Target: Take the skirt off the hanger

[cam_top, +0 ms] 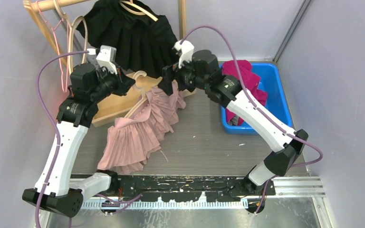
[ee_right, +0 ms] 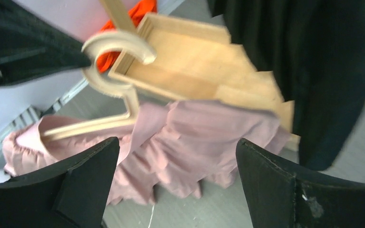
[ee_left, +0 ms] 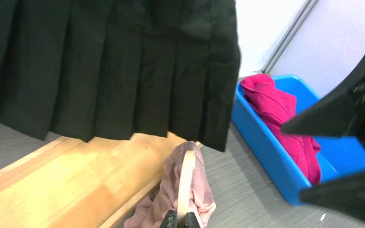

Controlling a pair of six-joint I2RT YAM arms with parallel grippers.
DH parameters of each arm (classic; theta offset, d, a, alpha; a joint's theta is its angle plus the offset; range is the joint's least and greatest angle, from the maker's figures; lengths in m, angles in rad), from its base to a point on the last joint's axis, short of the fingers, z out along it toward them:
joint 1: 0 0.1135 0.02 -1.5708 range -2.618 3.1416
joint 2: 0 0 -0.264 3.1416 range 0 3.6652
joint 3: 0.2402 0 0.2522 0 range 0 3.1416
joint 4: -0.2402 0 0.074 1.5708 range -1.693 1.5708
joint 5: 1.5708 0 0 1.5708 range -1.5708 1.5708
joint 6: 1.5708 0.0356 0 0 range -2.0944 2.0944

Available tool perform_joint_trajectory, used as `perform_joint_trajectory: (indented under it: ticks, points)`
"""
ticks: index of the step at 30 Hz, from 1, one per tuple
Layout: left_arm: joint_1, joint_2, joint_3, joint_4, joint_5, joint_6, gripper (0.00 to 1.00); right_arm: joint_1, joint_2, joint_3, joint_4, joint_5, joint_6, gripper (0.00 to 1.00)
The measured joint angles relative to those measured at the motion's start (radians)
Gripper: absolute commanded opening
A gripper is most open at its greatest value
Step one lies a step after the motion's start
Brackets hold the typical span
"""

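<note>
desk [cam_top: 204, 137]: holds it all
pink skirt [cam_top: 138, 133]: sprawled left of centre, waist on the hanger [ee_left: 186, 175]
left hand [ee_left: 181, 221]: clenched on the hanger's wooden hook
right hand [ee_right: 177, 145]: spread wide over the waist
tip: pinch fabric only, pull away from left hand

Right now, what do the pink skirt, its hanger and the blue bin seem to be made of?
The pink skirt looks like thin matte cloth, falling in soft pleats. The hanger seems pale wood, smooth and dull, though grain is hard to see. The blue bin is probably moulded plastic: even colour, smooth walls, slight sheen.
</note>
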Motion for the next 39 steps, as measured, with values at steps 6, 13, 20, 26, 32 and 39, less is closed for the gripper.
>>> perform_joint_trajectory:
  ticks: [6,13,20,26,32,39]
  points:
    - [-0.012,0.005,0.006,0.019,-0.031,-0.014,0.0,0.093,0.04,-0.08,-0.009,-0.004,0.033,0.95]
    - [-0.019,0.005,0.011,0.019,-0.042,-0.019,0.0,0.139,0.1,-0.117,-0.008,-0.024,0.075,0.94]
    - [-0.021,0.007,0.011,0.019,-0.042,-0.021,0.0,0.138,0.122,-0.109,0.01,-0.021,0.093,0.92]
    - [-0.026,0.007,0.029,0.014,-0.042,-0.021,0.0,0.138,0.201,-0.082,0.027,-0.019,0.111,0.81]
    - [-0.026,0.006,0.047,0.013,-0.039,-0.023,0.0,0.138,0.266,-0.047,0.029,-0.022,0.137,0.56]
    - [-0.026,0.003,0.047,0.01,-0.039,-0.022,0.0,0.142,0.27,0.0,0.013,0.024,0.14,0.09]
